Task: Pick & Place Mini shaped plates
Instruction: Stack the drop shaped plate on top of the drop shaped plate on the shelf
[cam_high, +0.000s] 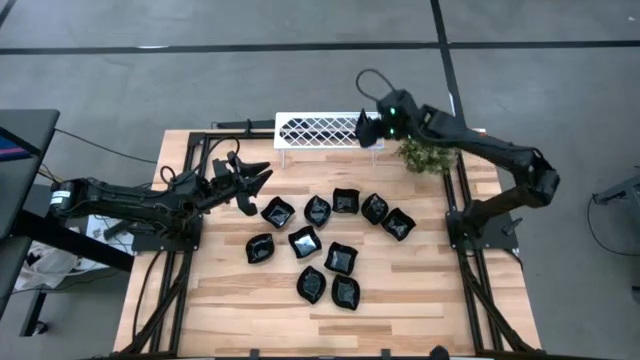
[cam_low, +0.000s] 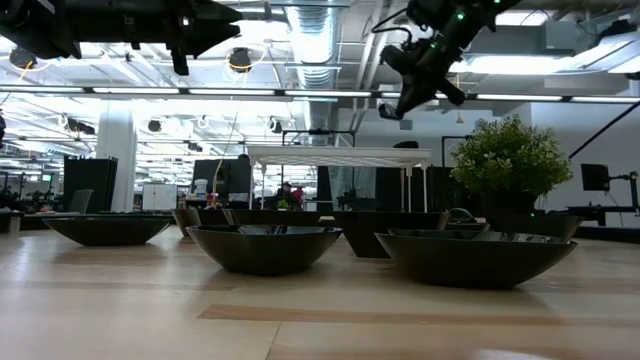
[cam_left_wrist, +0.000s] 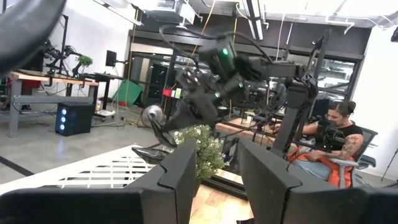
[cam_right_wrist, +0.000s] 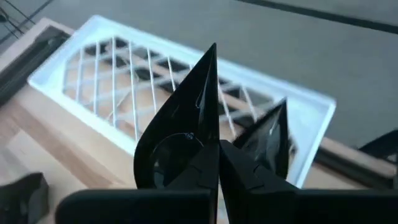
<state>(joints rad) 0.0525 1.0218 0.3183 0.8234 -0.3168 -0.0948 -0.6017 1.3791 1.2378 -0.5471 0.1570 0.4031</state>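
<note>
Right gripper (cam_right_wrist: 217, 163): fingers pinched tight on a teardrop plate (cam_right_wrist: 180, 134), its pointed tip standing above the jaws, over the white lattice rack (cam_high: 318, 130).
Left gripper (cam_high: 255, 180): jaws apart, holding nothing; nearest dish on the table well below its fingertips.
Mini shaped plates (cam_high: 330, 235): clustered on the wooden table (cam_high: 420, 300).
Potted plant (cam_high: 428, 156): beside the rack.
</note>
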